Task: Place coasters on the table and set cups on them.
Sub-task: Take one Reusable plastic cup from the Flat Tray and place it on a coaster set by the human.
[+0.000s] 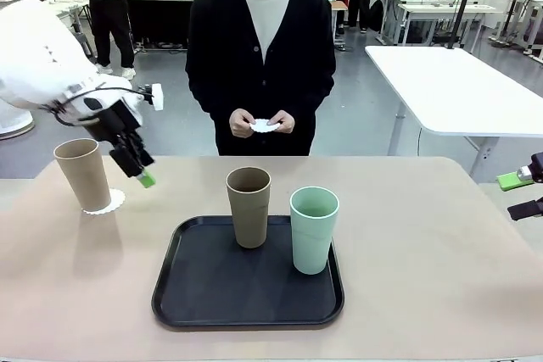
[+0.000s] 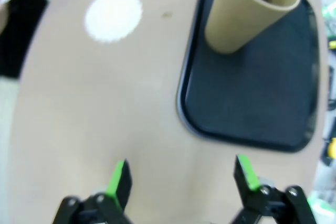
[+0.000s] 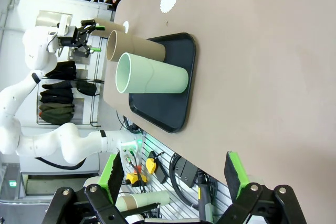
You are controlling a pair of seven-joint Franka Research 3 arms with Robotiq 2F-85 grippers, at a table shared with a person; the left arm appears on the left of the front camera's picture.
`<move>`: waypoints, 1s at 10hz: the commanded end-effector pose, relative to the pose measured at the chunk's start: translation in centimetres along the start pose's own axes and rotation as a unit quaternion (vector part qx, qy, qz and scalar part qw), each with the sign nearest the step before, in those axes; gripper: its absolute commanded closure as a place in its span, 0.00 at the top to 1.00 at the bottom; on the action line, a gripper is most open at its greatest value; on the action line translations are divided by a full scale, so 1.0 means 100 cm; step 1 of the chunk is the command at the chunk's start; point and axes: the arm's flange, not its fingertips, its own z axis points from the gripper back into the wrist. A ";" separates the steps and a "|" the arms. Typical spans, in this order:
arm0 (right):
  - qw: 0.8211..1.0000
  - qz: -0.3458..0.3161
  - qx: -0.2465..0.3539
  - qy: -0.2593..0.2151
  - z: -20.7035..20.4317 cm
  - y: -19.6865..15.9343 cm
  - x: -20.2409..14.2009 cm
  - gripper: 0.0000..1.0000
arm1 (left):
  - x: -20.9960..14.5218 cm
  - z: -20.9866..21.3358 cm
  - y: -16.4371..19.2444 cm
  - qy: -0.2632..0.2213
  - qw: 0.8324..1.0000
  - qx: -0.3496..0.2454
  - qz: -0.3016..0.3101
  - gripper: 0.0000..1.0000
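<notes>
One cup of three is set: the first tan cup stands upright on its coaster at the robot's left end of the tabletop. A second coaster lies bare on the tabletop near the tray, on the person's side. The third coaster is in the person's hands beyond the far edge. The second tan cup and the mint cup stand upright on the tray, close together. Your left pincer hangs wide and empty beside the set cup, and your right pincer is likewise wide and empty at the right edge. In my judgement, you are between cups. The next move calls for a side grasp on a tray cup, probably the tan one, a lift clear of the tray lip, and a centred set-down on the bare coaster without dragging the paper. The tabletop is smooth matte beige, with one small dark speck by the bare coaster. The room is an open lab with white tables and other people well behind.
</notes>
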 end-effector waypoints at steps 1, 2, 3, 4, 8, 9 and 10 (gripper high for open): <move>1.000 0.001 0.005 -0.002 0.000 0.000 0.000 1.00 | 0.005 -0.017 0.005 -0.100 0.991 -0.066 -0.066 1.00; 1.000 0.001 0.005 -0.002 0.000 0.000 0.000 1.00 | 0.005 -0.025 0.002 -0.139 0.983 -0.078 -0.095 1.00; 1.000 0.001 0.005 -0.002 0.000 0.000 0.000 1.00 | 0.002 -0.028 0.002 -0.171 0.976 -0.081 -0.107 1.00; 1.000 0.001 0.005 -0.002 0.000 0.000 0.000 1.00 | -0.006 -0.030 0.004 -0.205 0.969 -0.081 -0.113 1.00; 1.000 0.001 0.005 -0.002 0.000 0.000 0.000 1.00 | -0.034 -0.043 -0.001 -0.339 0.929 -0.107 -0.100 1.00; 1.000 0.001 0.005 -0.002 0.000 0.000 0.000 1.00 | -0.032 -0.045 -0.005 -0.338 0.930 -0.099 -0.100 1.00; 1.000 0.001 0.005 -0.002 0.000 0.000 0.000 1.00 | -0.025 -0.044 -0.011 -0.319 0.938 -0.101 -0.091 1.00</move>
